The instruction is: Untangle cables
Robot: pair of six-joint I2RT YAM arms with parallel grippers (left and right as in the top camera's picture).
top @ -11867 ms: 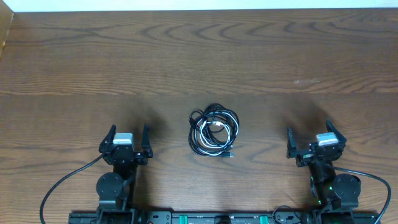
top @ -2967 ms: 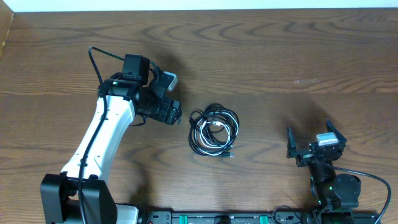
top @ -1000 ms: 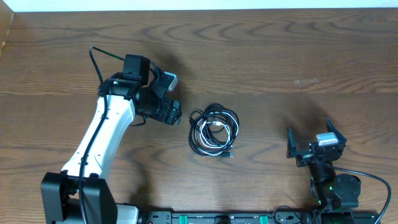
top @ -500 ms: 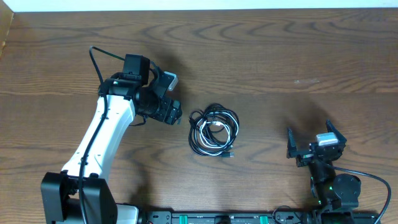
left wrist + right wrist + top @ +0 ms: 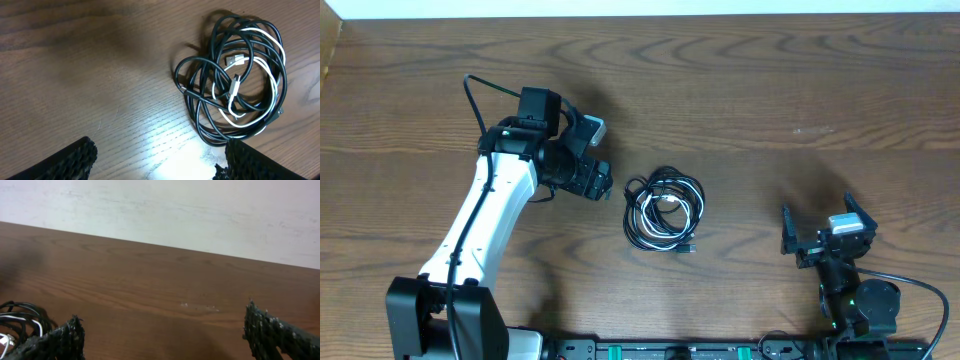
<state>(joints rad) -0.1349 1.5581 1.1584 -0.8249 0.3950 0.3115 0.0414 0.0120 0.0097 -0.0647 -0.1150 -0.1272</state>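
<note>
I read the cables (image 5: 663, 210) as one coiled bundle lying on the wooden table (image 5: 770, 90), just below the centre of the overhead frame. In the left wrist view the bundle (image 5: 232, 85) occupies the upper right. Black cables (image 5: 192, 116) form the outer loops, and the white cable (image 5: 234, 92) is threaded through the middle with a small plug end visible. The left gripper (image 5: 595, 183) sits left of the bundle in the overhead frame, near it but not touching. Its jaws are spread wide: the two fingers (image 5: 75, 155) appear at the lower left and lower right corners of the wrist view, with bare table between them and nothing gripped. The right gripper (image 5: 825, 235) sits at the lower right of the overhead frame, well apart from the bundle. It is likewise spread and holds nothing, and its fingers (image 5: 55, 340) stand at opposite lower corners of its wrist view. An edge of the bundle (image 5: 17, 317) shows at the lower left there, and a pale wall (image 5: 160, 210) fills the top.
</note>
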